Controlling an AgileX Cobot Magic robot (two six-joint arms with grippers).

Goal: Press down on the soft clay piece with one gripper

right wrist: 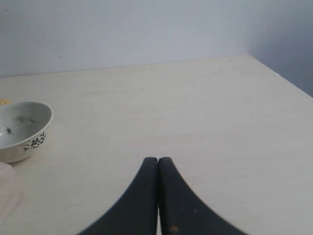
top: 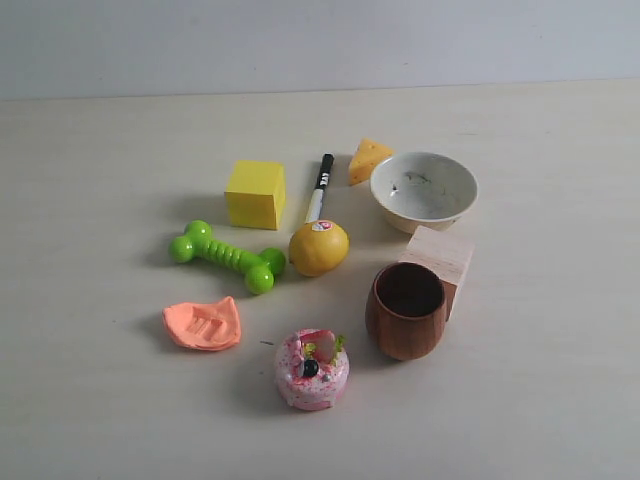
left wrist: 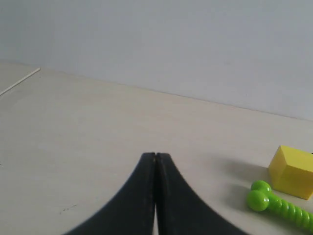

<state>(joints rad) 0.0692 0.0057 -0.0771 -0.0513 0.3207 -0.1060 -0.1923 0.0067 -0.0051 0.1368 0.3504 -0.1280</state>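
1. Soft clay piece [top: 204,325]: flat on the bench [top: 100,420], just beside the green bone toy [top: 226,256], on the side opposite the yellow cube [top: 255,194].
2. Left hand [left wrist: 155,156]: fingers pressed together, empty, apart from the bone toy; clay outside its view.
3. Right hand [right wrist: 158,159]: fingers together, empty.

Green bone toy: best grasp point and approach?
Probably its ribbed middle shaft, from straight above, jaws closing across the shaft. The green bone toy lies flat and diagonal; its knobbed ends are wider, and the lemon sits right beside one end, so the middle looks freest.
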